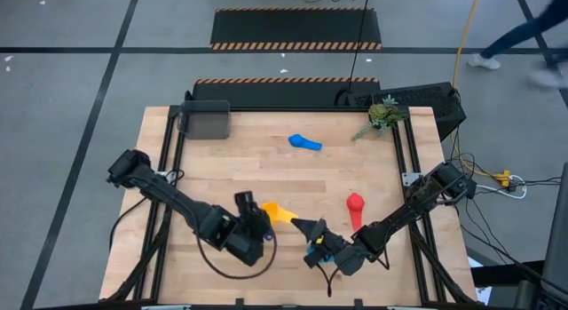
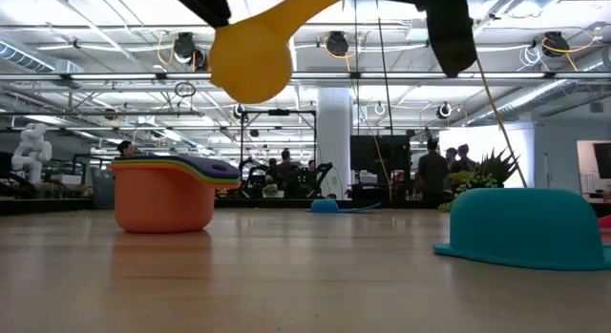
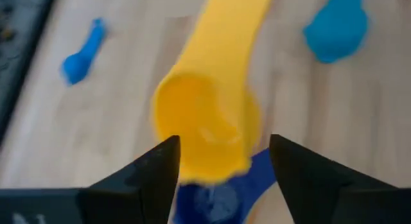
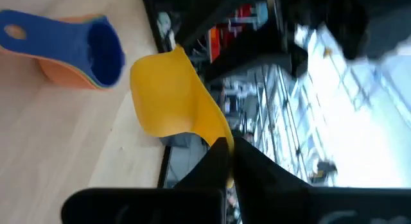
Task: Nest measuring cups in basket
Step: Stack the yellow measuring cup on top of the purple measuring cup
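A yellow measuring cup (image 2: 250,56) hangs in the air, with my right gripper (image 4: 225,147) shut on its handle. Right under it stands a nested stack (image 2: 167,192) on the table: an orange cup at the bottom, green inside it, a dark blue cup (image 3: 212,199) on top. My left gripper (image 3: 223,142) is open above the stack, its fingers either side of the yellow bowl and apart from it. A teal cup (image 2: 530,228) lies upside down on its rim nearby. A red cup (image 1: 355,203) and a light blue cup (image 1: 304,142) lie on the table. The dark grey basket (image 1: 206,120) sits at the far left corner. My right gripper pinches the yellow cup's flat handle (image 4: 217,135) near its free end between its two fingers. The fingers lie about level and come from the table's right side. The cup is lifted clear, its bowl (image 4: 164,95) hanging lower than the handle over the stack.
A green plant sprig (image 1: 383,115) lies at the far right corner of the table. Both arms meet close together near the table's front edge. People stand in the room beyond the far edge.
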Robot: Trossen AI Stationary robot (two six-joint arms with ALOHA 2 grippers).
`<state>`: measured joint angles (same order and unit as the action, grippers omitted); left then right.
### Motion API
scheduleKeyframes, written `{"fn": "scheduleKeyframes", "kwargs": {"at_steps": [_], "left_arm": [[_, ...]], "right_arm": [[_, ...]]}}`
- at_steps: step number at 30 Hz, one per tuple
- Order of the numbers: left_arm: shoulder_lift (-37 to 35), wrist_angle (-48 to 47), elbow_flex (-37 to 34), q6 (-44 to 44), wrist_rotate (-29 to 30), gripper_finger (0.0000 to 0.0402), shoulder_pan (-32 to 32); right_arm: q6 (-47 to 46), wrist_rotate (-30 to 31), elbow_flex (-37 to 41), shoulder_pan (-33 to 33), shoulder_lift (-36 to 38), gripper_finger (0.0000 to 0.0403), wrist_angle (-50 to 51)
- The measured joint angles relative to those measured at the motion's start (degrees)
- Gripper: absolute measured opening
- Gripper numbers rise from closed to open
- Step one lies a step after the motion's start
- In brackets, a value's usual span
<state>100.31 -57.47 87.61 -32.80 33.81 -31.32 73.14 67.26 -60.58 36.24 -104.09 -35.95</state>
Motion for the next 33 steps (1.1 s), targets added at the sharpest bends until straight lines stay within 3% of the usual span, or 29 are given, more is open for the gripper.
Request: {"fn": "scheduleKeyframes", "kwargs": {"at_steps": [5,11,17,21,27,33], "left_arm": [[-3.2,-10.7,0.0,-12.9,8.9,0.0248,-2.5],[-4.8,-22.7,0.0,-27.5,16.7,0.0217,-6.9],[-4.9,-28.1,-0.2,-33.3,21.1,0.0181,-9.5],[-5.7,-28.2,-2.7,-34.0,24.8,0.0157,-10.4],[-11.2,-27.2,-10.0,-39.0,25.1,0.0126,-10.4],[-19.7,-18.8,-20.3,-39.1,26.1,0.0109,-10.7]], "right_arm": [[-6.3,1.9,0.0,-1.2,0.0,0.0,-1.8],[-18.9,1.8,0.0,-3.0,0.0,0.0,-2.7],[-28.3,1.5,-0.1,-3.0,0.0,0.0,-5.0],[-28.2,1.6,-2.3,-1.6,0.0,0.0,-5.0],[-26.3,2.1,-6.5,0.4,-1.0,0.0,-5.2],[-17.5,8.1,-13.7,0.5,-8.9,0.0,-4.8]]}}
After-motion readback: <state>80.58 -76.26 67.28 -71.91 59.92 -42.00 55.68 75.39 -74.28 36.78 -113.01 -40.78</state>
